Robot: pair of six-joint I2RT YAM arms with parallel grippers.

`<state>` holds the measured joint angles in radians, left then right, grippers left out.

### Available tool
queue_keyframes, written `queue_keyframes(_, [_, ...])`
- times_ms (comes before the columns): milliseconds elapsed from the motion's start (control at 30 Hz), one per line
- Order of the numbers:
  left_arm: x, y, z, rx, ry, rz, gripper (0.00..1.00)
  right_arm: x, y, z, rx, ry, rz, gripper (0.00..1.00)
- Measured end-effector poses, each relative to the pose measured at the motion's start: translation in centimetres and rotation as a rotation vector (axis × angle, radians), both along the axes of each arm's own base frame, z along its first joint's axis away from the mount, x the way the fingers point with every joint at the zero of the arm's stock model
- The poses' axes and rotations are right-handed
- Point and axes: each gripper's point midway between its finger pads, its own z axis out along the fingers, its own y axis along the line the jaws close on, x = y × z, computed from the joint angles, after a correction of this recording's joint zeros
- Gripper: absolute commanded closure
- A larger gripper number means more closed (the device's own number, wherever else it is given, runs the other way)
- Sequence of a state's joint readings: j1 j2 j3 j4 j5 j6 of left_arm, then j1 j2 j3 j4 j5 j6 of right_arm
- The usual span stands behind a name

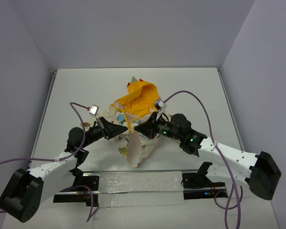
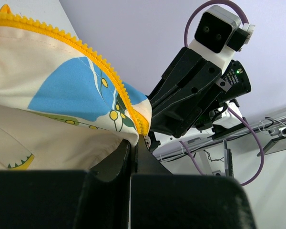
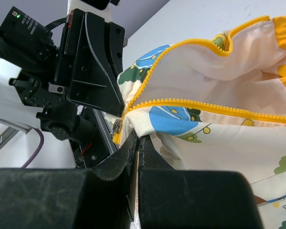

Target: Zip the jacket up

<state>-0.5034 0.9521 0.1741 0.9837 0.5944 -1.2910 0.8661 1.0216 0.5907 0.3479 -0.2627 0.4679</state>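
Observation:
The jacket (image 1: 136, 112) is cream with cartoon prints, and its yellow-orange lining is open upward. It is bunched and lifted at the table's middle between both arms. My left gripper (image 1: 121, 130) is shut on the jacket's front edge; the left wrist view shows the yellow zipper teeth (image 2: 115, 83) running down into the closed jaws (image 2: 136, 141). My right gripper (image 1: 143, 128) is shut on the facing front edge (image 3: 136, 138), right next to the left one. A small metal zipper slider (image 3: 117, 127) hangs beside my right fingertips. Part of the jacket (image 1: 135, 152) droops toward the table.
A clear plastic-covered rail (image 1: 138, 185) joins the arm bases at the near edge. Purple cables (image 1: 200, 102) loop above both arms. The white table (image 1: 86, 86) is bounded by walls at the back and sides.

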Motion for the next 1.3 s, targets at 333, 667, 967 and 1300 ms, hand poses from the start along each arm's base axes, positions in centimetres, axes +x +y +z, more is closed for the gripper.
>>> queue_keyframes(333, [0.6,0.1,0.2,-0.015,0.005,0.028,1.00,1.0,0.3,0.5,0.006,0.004,-0.016,1.00])
queue_keyframes(667, [0.8,0.2,0.3,-0.014,0.004,0.044,1.00,1.5,0.4,0.3,0.009,0.031,0.006,1.00])
queue_keyframes(967, [0.9,0.1,-0.2,0.007,0.010,0.045,1.00,1.1,0.3,0.4,0.024,0.047,0.015,0.95])
queue_keyframes(1300, [0.5,-0.1,-1.3,0.048,0.032,0.024,1.00,0.8,0.2,0.6,0.036,0.048,0.032,0.68])
